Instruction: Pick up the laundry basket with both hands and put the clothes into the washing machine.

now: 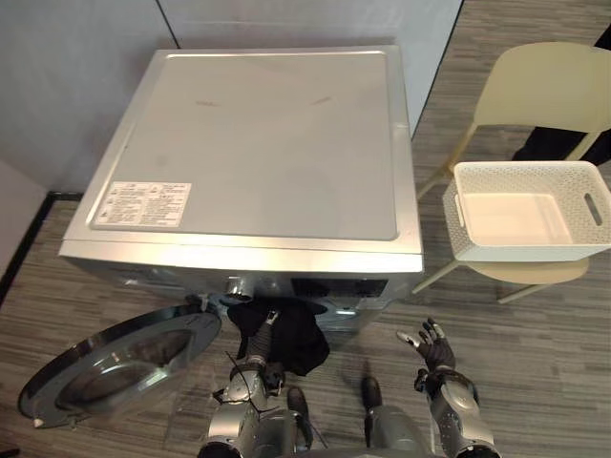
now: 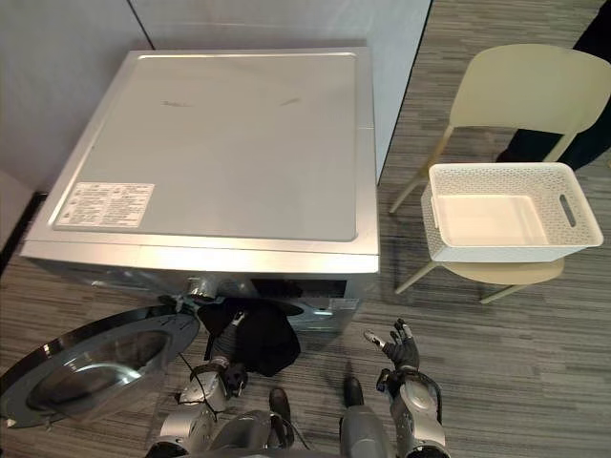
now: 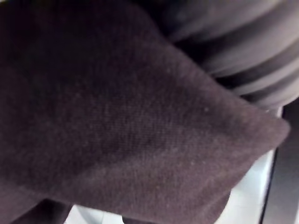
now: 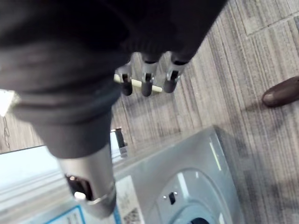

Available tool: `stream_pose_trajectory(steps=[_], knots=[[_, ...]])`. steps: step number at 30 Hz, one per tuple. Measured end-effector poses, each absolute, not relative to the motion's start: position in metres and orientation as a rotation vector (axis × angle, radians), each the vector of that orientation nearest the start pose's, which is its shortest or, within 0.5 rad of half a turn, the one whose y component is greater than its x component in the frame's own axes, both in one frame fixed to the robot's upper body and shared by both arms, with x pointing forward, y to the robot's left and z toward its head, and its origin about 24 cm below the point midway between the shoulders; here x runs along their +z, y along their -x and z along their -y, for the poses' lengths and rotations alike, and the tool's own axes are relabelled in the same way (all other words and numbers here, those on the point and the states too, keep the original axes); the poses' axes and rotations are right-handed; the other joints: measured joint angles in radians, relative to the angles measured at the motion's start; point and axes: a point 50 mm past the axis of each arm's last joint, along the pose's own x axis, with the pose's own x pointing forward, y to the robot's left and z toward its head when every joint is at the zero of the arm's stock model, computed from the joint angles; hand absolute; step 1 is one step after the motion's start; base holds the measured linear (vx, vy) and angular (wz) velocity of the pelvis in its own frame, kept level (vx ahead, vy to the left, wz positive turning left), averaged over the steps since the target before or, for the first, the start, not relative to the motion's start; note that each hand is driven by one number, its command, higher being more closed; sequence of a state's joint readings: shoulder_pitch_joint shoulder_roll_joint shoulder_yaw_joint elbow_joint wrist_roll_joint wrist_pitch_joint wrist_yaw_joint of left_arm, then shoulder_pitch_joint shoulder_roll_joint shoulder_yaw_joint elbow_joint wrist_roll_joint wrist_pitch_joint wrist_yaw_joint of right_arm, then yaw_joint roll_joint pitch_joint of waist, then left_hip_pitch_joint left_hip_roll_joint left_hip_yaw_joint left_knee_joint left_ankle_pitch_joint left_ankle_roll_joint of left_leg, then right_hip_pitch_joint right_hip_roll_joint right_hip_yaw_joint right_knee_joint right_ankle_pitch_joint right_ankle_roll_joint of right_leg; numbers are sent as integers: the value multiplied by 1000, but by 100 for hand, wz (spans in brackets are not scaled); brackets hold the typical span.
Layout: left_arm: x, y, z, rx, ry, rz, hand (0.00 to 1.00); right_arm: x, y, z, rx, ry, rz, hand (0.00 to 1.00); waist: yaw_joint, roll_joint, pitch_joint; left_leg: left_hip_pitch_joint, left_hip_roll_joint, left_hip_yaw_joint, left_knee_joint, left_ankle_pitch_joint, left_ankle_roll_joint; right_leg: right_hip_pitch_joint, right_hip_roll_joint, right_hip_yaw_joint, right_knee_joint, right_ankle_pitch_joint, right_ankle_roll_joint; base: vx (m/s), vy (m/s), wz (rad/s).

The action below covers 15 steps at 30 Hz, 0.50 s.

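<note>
Both eye views look steeply down from the head onto the top of the washing machine [image 1: 258,143], its open door [image 1: 115,367] and the chair [image 1: 544,95] carrying the basket [image 1: 530,215], the same scene from slightly offset spots. The left wrist view sits very close against dark cloth [image 3: 117,121]. The right wrist view looks along its fingers [image 4: 147,83] to the floor [image 4: 224,93] and the machine.

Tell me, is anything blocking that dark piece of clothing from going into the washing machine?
Nothing visible does. The door is swung wide open to the robot's left, and the dark garment hangs at the washing machine's front opening, with the left hand against it. The right hand is open, off to the side.
</note>
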State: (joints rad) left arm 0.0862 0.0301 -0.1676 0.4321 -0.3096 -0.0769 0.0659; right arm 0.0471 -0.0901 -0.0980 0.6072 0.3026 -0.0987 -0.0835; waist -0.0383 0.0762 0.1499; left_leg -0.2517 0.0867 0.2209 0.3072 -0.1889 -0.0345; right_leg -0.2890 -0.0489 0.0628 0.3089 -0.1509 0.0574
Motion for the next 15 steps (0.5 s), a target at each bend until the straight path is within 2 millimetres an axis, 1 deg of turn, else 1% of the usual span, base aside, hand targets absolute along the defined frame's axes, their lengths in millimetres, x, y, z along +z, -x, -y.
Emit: stream_pose_trajectory(steps=[1,3,5,7,10,11,12,13,15], knots=[[-69,-201,-131,21,233,-469,100,-89,-191,208,-325,-198,-536,0,0,3,1,-2,-4,4,16,-7,5,-13,-4,7,34,-13,3,-107,32,-2],[-67,-202,-131,20,233,-459,100,-87,-193,207,-319,-197,-529,0,-2,3,1,-6,-13,5,10,-5,3,-31,-7,21,50,-17,9,-65,24,-9],[-56,-207,-128,-3,235,-409,100,-88,-192,207,-320,-195,-531,0,-6,3,2,-14,-33,10,-17,4,-10,-67,-22,24,75,-20,16,-7,4,2],[-50,-209,-123,-26,235,-377,100,-88,-191,206,-314,-193,-535,0,-11,9,3,-13,-36,18,-18,7,-10,-81,-26,24,98,-27,15,54,-3,-4],[-41,-217,-122,-35,237,-334,100,-82,-202,202,-299,-194,-507,0,-32,12,38,-59,-24,13,80,-7,16,-118,-26,21,172,-35,13,50,-5,-3],[-36,-221,-122,-39,247,-309,100,-76,-213,200,-287,-195,-475,0,-34,12,60,-107,-14,14,151,-26,22,-160,-24,21,222,-43,13,-26,6,-4],[-35,-222,-121,-40,249,-304,100,-73,-216,200,-284,-197,-461,0,-34,11,71,-124,-11,14,177,-37,26,-173,-24,22,240,-52,15,-40,25,-4],[-30,-226,-120,-44,263,-283,100,-66,-223,199,-277,-197,-428,0,-34,19,96,-153,1,15,234,-67,33,-196,-21,21,280,-69,15,-51,39,-3],[-19,-230,-121,-40,287,-233,100,-54,-231,196,-272,-214,-366,0,-26,17,118,-234,27,28,357,-150,47,-276,-8,27,388,-123,21,-100,70,-9]])
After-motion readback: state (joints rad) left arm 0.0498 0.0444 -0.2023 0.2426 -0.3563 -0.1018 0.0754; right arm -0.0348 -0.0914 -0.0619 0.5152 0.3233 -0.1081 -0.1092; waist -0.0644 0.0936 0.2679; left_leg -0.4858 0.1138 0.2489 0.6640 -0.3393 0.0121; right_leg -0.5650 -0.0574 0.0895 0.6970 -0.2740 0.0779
